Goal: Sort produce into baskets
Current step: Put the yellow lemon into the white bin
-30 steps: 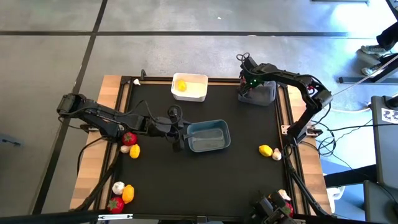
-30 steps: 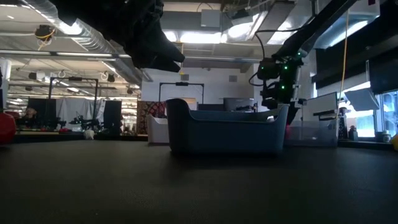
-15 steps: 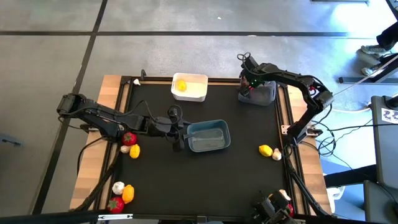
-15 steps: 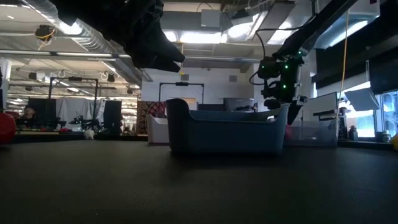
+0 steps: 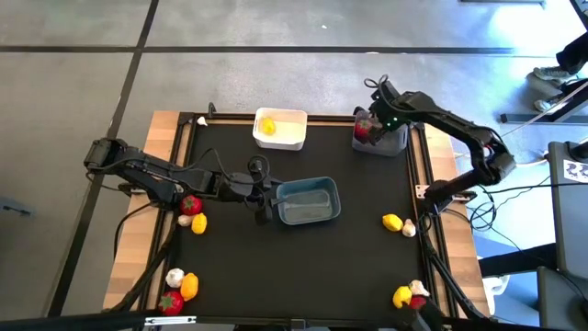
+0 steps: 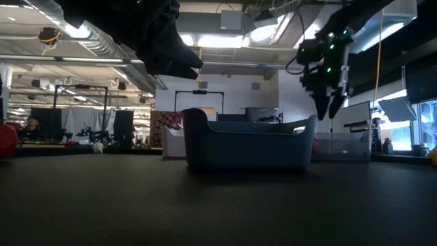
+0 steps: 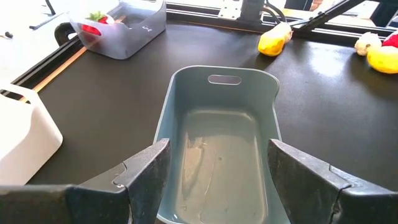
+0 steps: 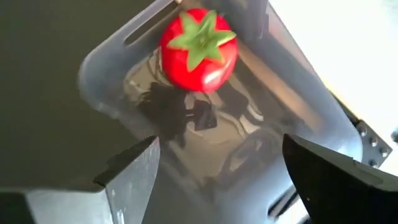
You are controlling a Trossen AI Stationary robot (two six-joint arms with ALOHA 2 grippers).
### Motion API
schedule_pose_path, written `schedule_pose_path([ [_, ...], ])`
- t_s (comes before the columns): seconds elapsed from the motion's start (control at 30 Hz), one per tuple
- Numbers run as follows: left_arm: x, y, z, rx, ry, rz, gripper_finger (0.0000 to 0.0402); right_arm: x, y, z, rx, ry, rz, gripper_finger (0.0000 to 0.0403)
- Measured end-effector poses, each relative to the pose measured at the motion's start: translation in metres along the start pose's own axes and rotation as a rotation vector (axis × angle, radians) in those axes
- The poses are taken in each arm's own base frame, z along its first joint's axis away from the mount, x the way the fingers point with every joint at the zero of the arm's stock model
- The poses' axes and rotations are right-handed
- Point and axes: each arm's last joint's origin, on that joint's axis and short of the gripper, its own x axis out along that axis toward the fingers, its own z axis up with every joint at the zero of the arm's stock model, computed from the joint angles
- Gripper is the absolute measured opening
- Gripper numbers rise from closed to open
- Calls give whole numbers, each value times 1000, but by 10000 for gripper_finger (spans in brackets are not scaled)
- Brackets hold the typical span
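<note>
My right gripper [image 5: 382,121] [image 6: 328,102] hangs open above the dark grey basket [image 5: 384,140] at the table's far right. A red piece with a green top [image 8: 199,50] lies inside that basket, below the open fingers [image 8: 134,171]. My left gripper [image 5: 267,199] [image 7: 219,148] stands open at the left end of the blue-grey basket [image 5: 308,200]; its fingers stand either side of that end, above the rim. The white basket [image 5: 280,130] at the far edge holds a yellow piece [image 5: 266,126].
Loose produce lies around the mat: red, yellow and whitish pieces by the left arm [image 5: 192,211], more at the near left corner [image 5: 177,290], a yellow and a whitish piece at the right [image 5: 399,224], some at the near right [image 5: 409,296].
My right gripper has risen out of the dark grey basket and drawn a little toward the table's right edge. The red piece, hidden under it before, now shows lying in that basket.
</note>
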Motion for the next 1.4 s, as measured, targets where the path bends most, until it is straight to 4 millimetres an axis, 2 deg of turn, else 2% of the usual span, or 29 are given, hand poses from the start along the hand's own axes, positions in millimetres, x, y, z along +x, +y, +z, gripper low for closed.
schedule_pose_path([
  [0.27,0,0,1,-9,-7,-2,263,-40,26,-25,-94,-5,57,337],
  [0.57,0,0,0,-17,-4,-2,263,-61,70,-58,-198,140,111,337],
  [0.83,0,0,0,-17,1,-1,263,-74,111,-83,-303,200,159,337],
  [1.13,0,0,0,-17,1,-1,263,-89,147,-113,-405,211,204,332],
  [1.27,0,0,0,-17,1,-1,263,-86,158,-130,-459,242,207,317],
  [1.4,0,0,0,-21,1,-1,263,-74,163,-150,-485,314,188,302],
])
